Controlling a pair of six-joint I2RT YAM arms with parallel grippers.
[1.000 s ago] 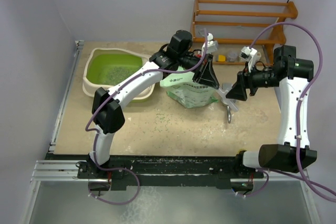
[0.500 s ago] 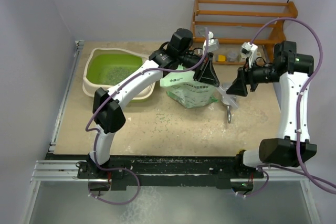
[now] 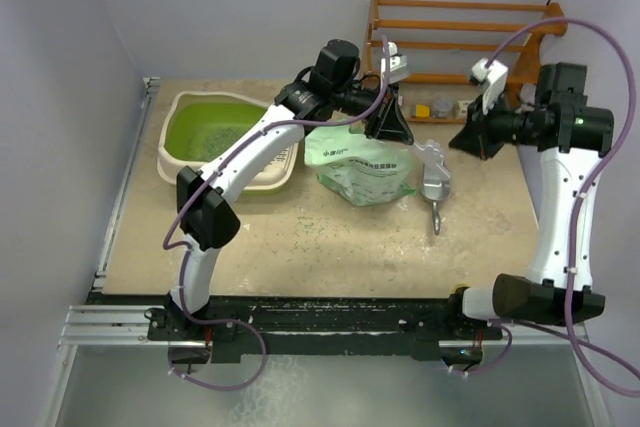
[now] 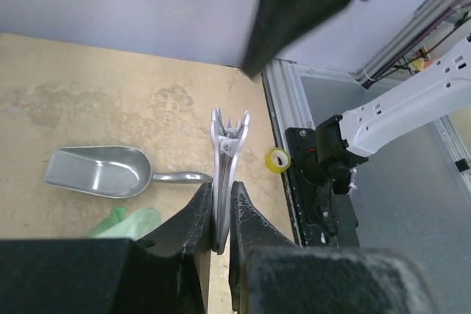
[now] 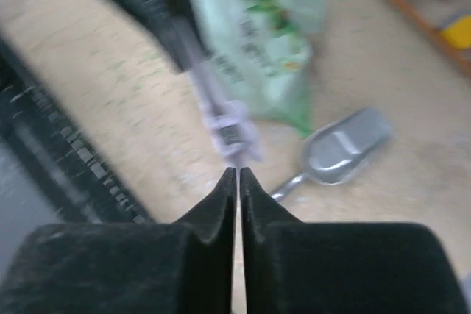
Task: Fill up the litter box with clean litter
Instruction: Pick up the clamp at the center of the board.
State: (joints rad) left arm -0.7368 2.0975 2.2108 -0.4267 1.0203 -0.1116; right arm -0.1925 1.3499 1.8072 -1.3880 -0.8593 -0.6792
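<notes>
The cream litter box (image 3: 172, 162) with its lime-green inside sits at the far left, and green litter (image 3: 215, 137) lies thinly on its floor. My left gripper (image 3: 385, 127) hangs over the pale green printed bag (image 3: 360, 169). It is shut on a white plastic bag clip (image 4: 228, 137), which sticks out past its fingertips (image 4: 200, 200). My right gripper (image 3: 468, 139) hovers to the right of the bag, apart from the clip. Its jaws are shut with nothing between them (image 5: 237, 172). The right wrist view is blurred and shows the clip (image 5: 228, 129) just beyond its tips.
A metal scoop (image 3: 435, 185) lies on the table right of the bag, also in the left wrist view as the scoop (image 4: 99, 172). A wooden rack (image 3: 460, 32) with small items stands at the back right. Stray pellets dot the tabletop (image 3: 310, 232). A yellow tape roll (image 4: 277, 158) lies by the table's edge.
My right gripper has left the clip, shut, and drawn back up and to the right. My left gripper, still holding the clip, has shifted slightly back over the bag.
</notes>
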